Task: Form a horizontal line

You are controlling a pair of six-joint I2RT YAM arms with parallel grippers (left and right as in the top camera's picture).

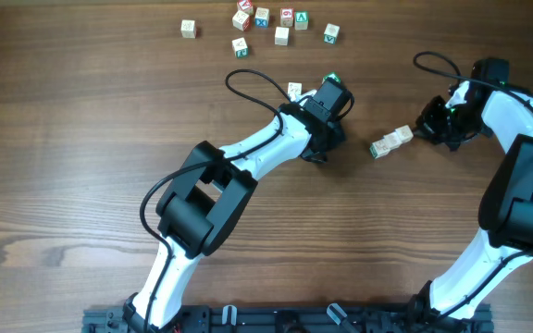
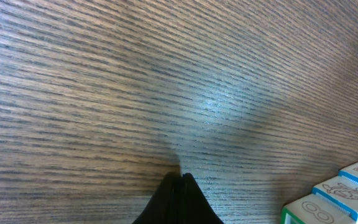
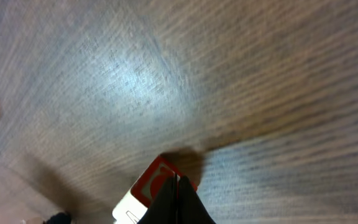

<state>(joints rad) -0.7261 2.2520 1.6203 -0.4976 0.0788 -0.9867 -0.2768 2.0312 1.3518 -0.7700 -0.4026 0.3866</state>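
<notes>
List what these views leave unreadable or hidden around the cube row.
Overhead: marks on the three-cube row are too small to read.
Left wrist: that row is cut off by the bottom-right edge.
Right wrist: a red-faced cube is blurred and partly hidden behind the shut fingers.

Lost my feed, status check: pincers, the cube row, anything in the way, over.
Left pincer shut, short of the three-cube row. Right pincer shut at its end cube. Row tilted, not horizontal. Two loose cubes by the left pincer, the others farther off.
</notes>
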